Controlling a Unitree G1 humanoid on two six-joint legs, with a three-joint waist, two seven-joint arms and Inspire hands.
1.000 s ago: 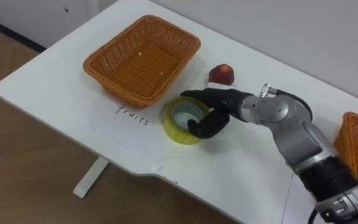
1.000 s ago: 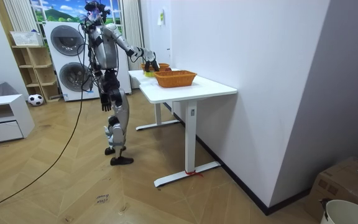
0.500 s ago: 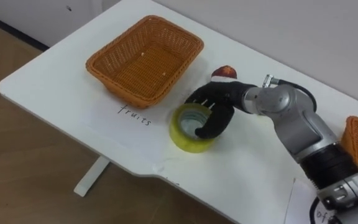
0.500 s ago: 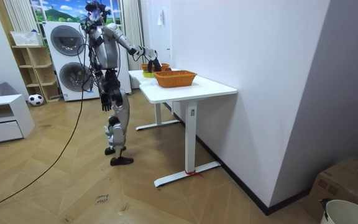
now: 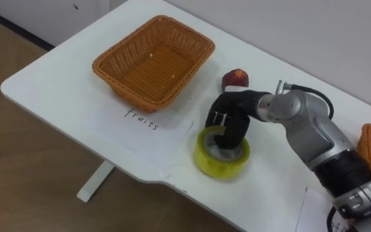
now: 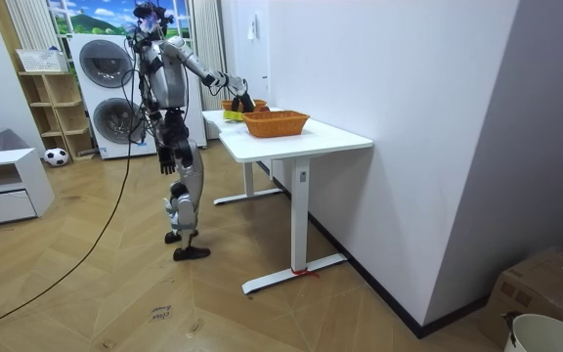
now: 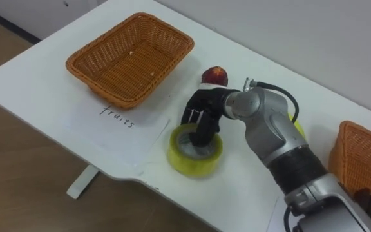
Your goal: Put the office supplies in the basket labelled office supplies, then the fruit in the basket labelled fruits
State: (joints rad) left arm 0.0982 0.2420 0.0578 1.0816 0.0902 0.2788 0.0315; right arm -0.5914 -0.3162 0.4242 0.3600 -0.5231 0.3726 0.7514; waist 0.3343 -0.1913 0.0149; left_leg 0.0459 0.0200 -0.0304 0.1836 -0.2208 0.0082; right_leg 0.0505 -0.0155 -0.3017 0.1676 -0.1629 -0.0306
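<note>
In the room view I see the robot standing upright at the long side of the white table (image 5: 57, 90), with two washing machines (image 6: 106, 93) behind it. Its right arm reaches out over the tabletop, and its left hand (image 6: 167, 159) hangs beside its thigh, too small there for me to tell its state. The eye views bring me close to the work. An empty wicker basket (image 5: 134, 93) stands on the left part of the table. A second basket (image 7: 350, 138) stands at the far right; the left eye view cuts most of it off, while the right eye view shows me more of it. A sheet of paper (image 5: 140, 125) with handwriting lies just in front of the first basket. The right hand (image 5: 227, 116) is over the yellow tape roll (image 5: 221, 158), its thumb hooked down into the hole and its fingers outside the far wall of the roll. The roll lies flat near the front edge, at the right corner of the sheet. A red fruit (image 5: 236, 78) lies just behind the hand, beside the first basket. A yellow thing (image 7: 295, 125) peeps out from behind the forearm in the right eye view; I cannot tell what it is.
</note>
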